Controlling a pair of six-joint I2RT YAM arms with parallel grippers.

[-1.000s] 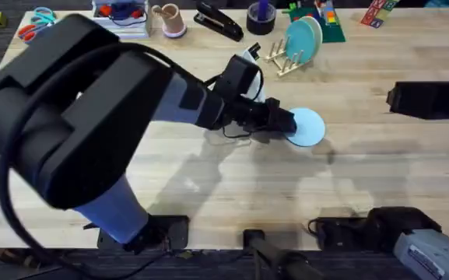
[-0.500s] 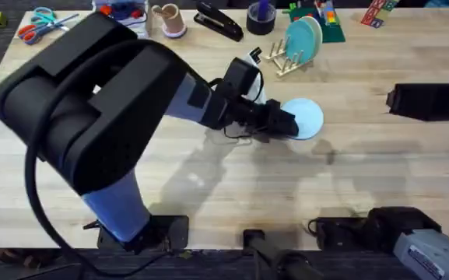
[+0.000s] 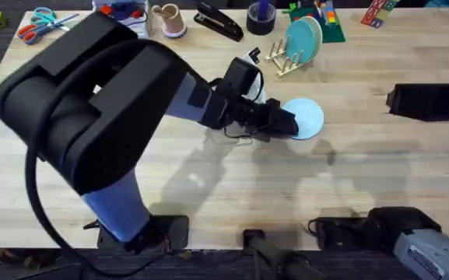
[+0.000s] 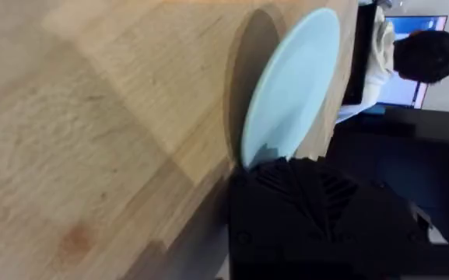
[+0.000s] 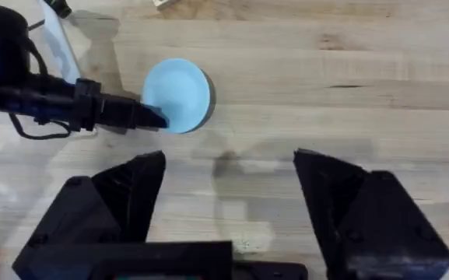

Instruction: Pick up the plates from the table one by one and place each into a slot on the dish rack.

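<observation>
Plate [image 3: 307,118] probably w/ left fingers [image 3: 285,123], rack [image 3: 285,58] beyond.

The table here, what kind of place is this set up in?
Probably a robotics lab or workshop bench: a wooden table with two robot arms, a small dish rack with practice plates, and office clutter such as scissors and a stapler.

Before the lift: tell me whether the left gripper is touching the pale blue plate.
Touching. In the left wrist view the left gripper closes over the edge of the pale blue plate.

no readable text, labels, brands, numbers or signs on anything in view except letters on the coloured blocks and a label on the right arm
</observation>
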